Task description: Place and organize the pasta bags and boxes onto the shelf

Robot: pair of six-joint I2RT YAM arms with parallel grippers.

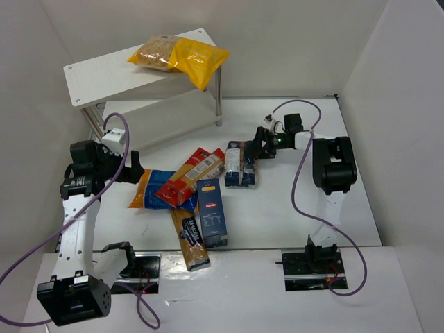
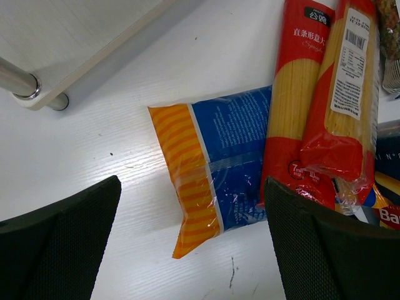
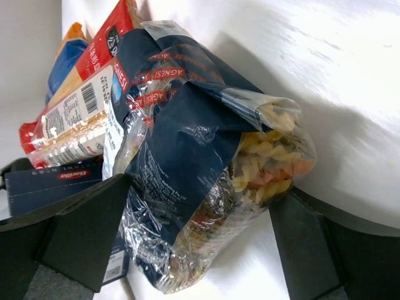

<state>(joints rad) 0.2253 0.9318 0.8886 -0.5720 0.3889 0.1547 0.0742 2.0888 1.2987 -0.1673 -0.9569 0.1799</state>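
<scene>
The white shelf (image 1: 104, 73) stands at the back left; a bright yellow bag (image 1: 200, 61) with a clear end lies on its top board. My left gripper (image 1: 134, 171) is open, hovering over the end of the flat orange-and-blue bag (image 2: 206, 169), fingers on either side and not touching it. My right gripper (image 1: 250, 152) is open with its jaws straddling the clear bag with the dark blue label (image 3: 200, 144), which lies on the table. The long red-orange pack (image 1: 191, 177), the dark blue box (image 1: 211, 211) and the tan-and-dark box (image 1: 189, 241) lie in a loose pile.
The shelf's lower board (image 2: 75, 37) and a metal leg (image 2: 19, 84) are close behind my left gripper (image 2: 192, 187). The red-orange pack (image 2: 312, 106) overlaps the orange-and-blue bag's right side. White walls enclose the table on three sides.
</scene>
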